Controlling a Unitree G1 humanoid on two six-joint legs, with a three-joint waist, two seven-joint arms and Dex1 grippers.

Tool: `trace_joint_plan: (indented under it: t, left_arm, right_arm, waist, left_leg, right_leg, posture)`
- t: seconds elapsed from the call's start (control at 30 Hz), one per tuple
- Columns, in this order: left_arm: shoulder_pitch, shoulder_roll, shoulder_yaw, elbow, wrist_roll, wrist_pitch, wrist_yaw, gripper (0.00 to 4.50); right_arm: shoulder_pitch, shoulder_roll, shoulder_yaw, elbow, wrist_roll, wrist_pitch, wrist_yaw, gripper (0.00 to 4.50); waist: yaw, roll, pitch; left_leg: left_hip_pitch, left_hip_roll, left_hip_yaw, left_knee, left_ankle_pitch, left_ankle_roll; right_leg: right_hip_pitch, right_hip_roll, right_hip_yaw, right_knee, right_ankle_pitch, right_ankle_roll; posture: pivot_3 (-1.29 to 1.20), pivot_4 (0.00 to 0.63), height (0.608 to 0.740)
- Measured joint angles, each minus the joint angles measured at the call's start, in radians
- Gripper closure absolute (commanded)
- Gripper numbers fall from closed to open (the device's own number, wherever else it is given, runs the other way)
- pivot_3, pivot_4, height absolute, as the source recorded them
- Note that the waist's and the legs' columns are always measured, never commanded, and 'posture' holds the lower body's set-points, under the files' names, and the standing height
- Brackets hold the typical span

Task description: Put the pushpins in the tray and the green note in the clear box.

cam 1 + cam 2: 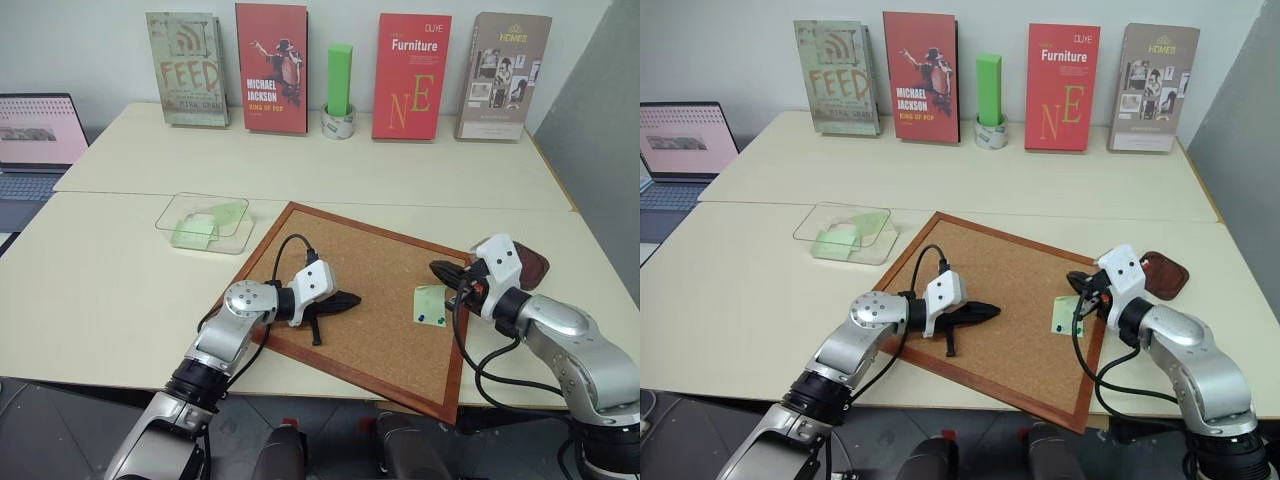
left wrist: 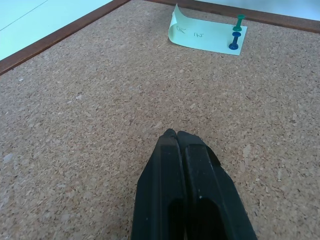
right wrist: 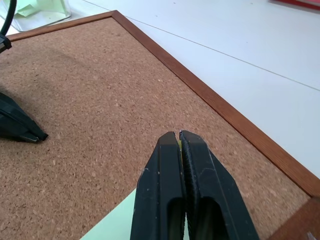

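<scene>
The right gripper is pinched closed on a yellow pushpin above the green note, presumably freeing it, while the left gripper waits closed over the corkboard.

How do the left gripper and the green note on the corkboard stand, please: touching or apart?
Apart. The left wrist view shows a wide stretch of bare corkboard between the shut left gripper and the green note.
</scene>
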Motion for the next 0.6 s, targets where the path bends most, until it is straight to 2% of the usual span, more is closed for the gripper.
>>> trace_joint_plan:
  t: [0.2, 0.3, 0.5, 0.57, 0.6]
  left_arm:
    - [0.0, -0.001, -0.001, 0.0, 0.001, -0.001, 0.003, 4.5]
    - [0.001, -0.001, -0.003, 0.0, 0.001, -0.003, 0.005, 4.5]
    - [0.0, -0.004, -0.005, 0.003, 0.004, -0.007, 0.009, 4.5]
    - [0.0, -0.004, -0.005, 0.006, 0.004, -0.008, 0.011, 4.5]
    - [0.0, -0.003, -0.005, 0.009, 0.004, -0.01, 0.011, 4.5]
  right_arm:
    - [0.005, -0.056, -0.08, 0.014, -0.039, -0.017, -0.031, 4.49]
    - [0.005, -0.146, -0.088, 0.117, -0.145, -0.08, -0.05, 4.49]
    - [-0.015, -0.198, -0.06, 0.315, -0.299, -0.172, -0.105, 4.49]
    - [-0.025, -0.201, -0.057, 0.363, -0.332, -0.197, -0.117, 4.05]
    - [-0.038, -0.2, -0.047, 0.396, -0.346, -0.219, -0.119, 4.0]
  waist:
    - [0.0, 0.0, 0.0]
    - [0.0, 0.0, 0.0]
    - [0.0, 0.001, -0.001]
    - [0.0, 0.001, -0.001]
    - [0.0, 0.002, -0.001]
  left_leg:
    - [0.0, 0.0, 0.0, 0.0, 0.0, 0.0]
    - [0.0, 0.0, 0.0, 0.0, 0.0, 0.0]
    - [0.001, -0.001, 0.001, 0.0, 0.0, 0.0]
    - [0.001, -0.001, 0.001, 0.0, 0.0, 0.0]
    - [0.002, -0.001, 0.001, 0.0, 0.0, 0.0]
  right_leg:
    - [0.0, 0.0, 0.0, 0.0, 0.0, 0.0]
    - [0.0, 0.0, 0.0, -0.001, -0.001, -0.002]
    - [0.001, 0.0, 0.001, -0.001, 0.0, -0.001]
    - [0.001, 0.0, 0.001, 0.0, 0.0, 0.0]
    - [0.002, 0.0, 0.001, 0.0, 0.0, 0.0]
  posture:
    - [0.0, 0.15, 0.74]
    - [0.0, 0.15, 0.74]
    - [0.0, 0.15, 0.74]
    - [0.0, 0.15, 0.74]
    - [0.0, 0.15, 0.74]
